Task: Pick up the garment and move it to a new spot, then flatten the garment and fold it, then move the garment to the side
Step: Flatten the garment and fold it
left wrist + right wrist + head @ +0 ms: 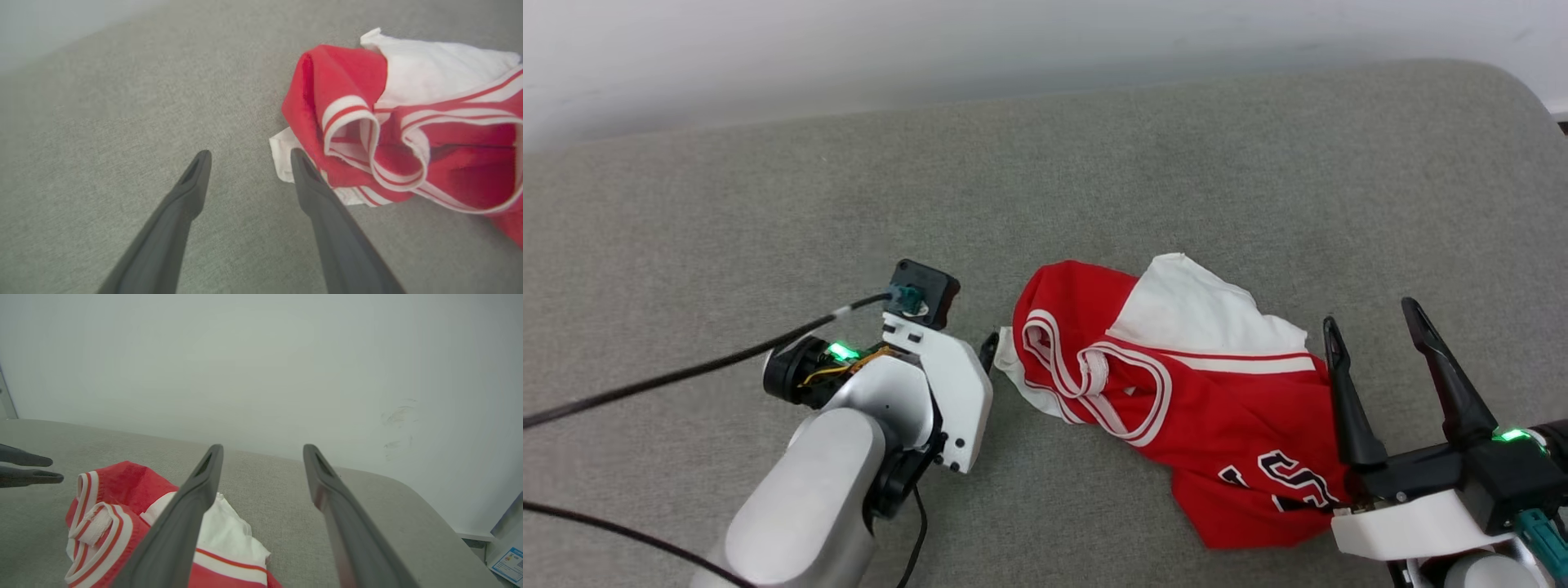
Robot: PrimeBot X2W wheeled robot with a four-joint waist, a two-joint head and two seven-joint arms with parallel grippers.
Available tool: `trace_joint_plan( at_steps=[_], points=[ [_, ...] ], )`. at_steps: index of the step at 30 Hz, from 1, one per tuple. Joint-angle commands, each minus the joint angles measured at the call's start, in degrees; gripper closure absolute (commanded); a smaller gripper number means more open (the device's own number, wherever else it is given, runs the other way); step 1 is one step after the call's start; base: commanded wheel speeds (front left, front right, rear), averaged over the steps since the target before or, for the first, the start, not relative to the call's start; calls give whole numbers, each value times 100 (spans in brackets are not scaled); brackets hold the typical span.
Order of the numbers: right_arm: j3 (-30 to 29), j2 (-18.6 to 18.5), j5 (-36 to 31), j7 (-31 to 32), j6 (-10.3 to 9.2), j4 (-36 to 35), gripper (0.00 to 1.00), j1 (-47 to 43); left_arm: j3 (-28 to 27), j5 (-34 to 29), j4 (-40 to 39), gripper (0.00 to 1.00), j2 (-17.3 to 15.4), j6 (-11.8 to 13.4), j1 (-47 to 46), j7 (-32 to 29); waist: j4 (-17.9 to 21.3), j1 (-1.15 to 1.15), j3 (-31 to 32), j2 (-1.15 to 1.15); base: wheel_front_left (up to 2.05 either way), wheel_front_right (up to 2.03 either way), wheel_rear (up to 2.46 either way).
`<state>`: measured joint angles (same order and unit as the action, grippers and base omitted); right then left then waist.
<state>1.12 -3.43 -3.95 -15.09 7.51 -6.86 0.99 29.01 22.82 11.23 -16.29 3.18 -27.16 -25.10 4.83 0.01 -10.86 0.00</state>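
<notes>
The garment (1176, 392) lies crumpled on the grey padded surface (768, 204), right of centre. It is red with a white sleeve on top, striped trim and black white-outlined letters near its lower edge. My left gripper (985, 348) hangs open just left of it. In the left wrist view its fingers (250, 157) stand wide apart, one fingertip (300, 163) right at the garment's (408, 122) white corner. My right gripper (1372, 322) is open at the garment's right edge, nothing between its fingers. In the right wrist view it (263, 449) rises over the garment (118, 490).
A pale wall (931, 49) runs behind the surface's far edge. Black cables (686, 371) trail from my left wrist toward the lower left. The surface's rounded corner (408, 494) lies to the right, with a labelled box (506, 559) beyond it. Bare grey fabric spreads left and behind.
</notes>
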Motion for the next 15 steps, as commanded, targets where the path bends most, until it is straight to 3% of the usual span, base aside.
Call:
trace_joint_plan(
  at_steps=[1, 7, 15],
  points=[
    [39, -21, -16, -13, -4, -9, 0, 98, 78, -17, 82, 0, -18, -51, -64, -209, 116, -1, -182, 0, 0, 0, 0],
    [126, -21, 7, -12, -3, -37, 0, 214, 315, 27, 399, 0, 98, -221, -549, -908, 247, -1, -569, 0, 0, 0, 0],
    [222, -8, 36, -12, -4, -26, 0, 343, 572, -77, 1005, 0, 217, -339, -858, -1112, 314, -1, -890, 0, 0, 0, 0]
  ],
)
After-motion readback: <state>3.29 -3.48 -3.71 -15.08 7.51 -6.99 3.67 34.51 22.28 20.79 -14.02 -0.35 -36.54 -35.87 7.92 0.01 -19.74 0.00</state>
